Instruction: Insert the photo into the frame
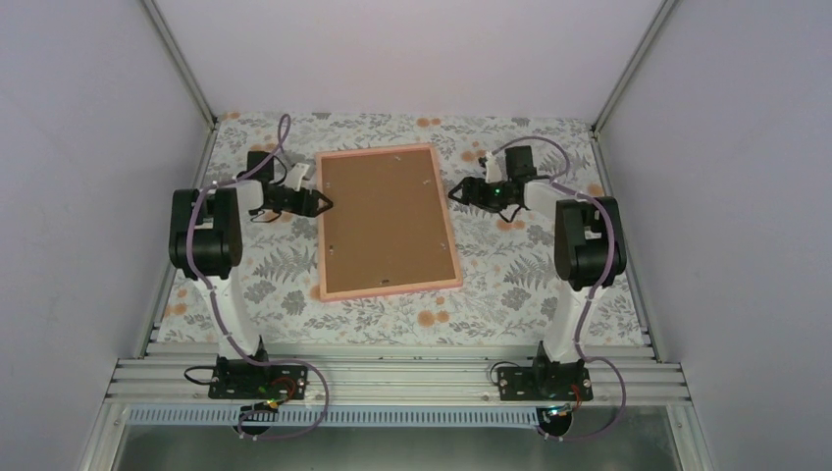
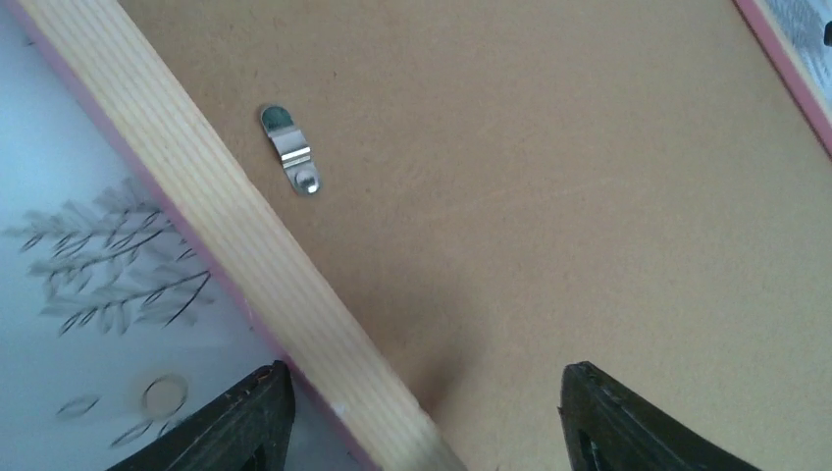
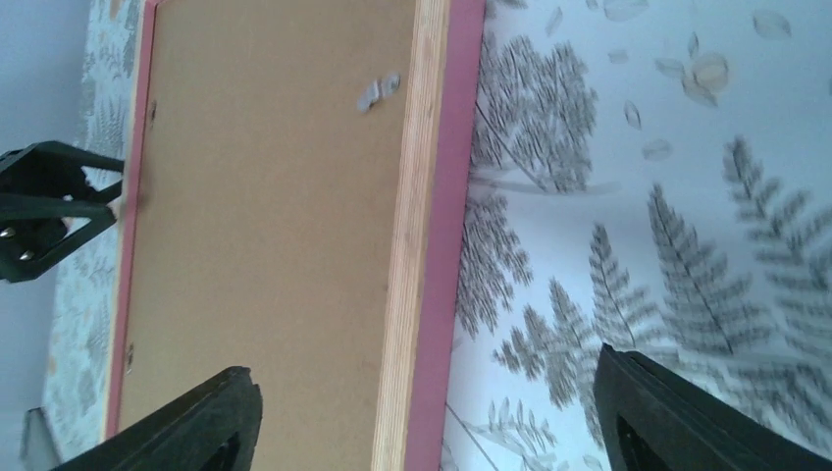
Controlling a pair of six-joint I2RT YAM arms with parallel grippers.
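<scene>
Lying face down in the middle of the table (image 1: pixel 510 285), the pink frame (image 1: pixel 392 289) has its brown backing board (image 1: pixel 386 218) seated inside the rim. The photo cannot be seen in any view. If it is in place it sits under the board, and nothing here confirms that.

By that reading the task looks close to finished - the print loaded, the back closed over it - with at most the fastening and a check left. One small metal clip (image 2: pixel 291 150) lies flat on the board near the wooden inner edge, but whether it is turned to lock I cannot tell.

The left end effector (image 1: pixel 319 204) sits at the frame's left edge with its fingers spread wide and nothing between them, and the rim and board pass below the gap. The right end effector (image 1: pixel 457 192) hovers just off the right edge - also wide open, holding nothing.

Both wrist views crop the frame, and some of the other clips show in the right one, the rest only as faint specks from above.
</scene>
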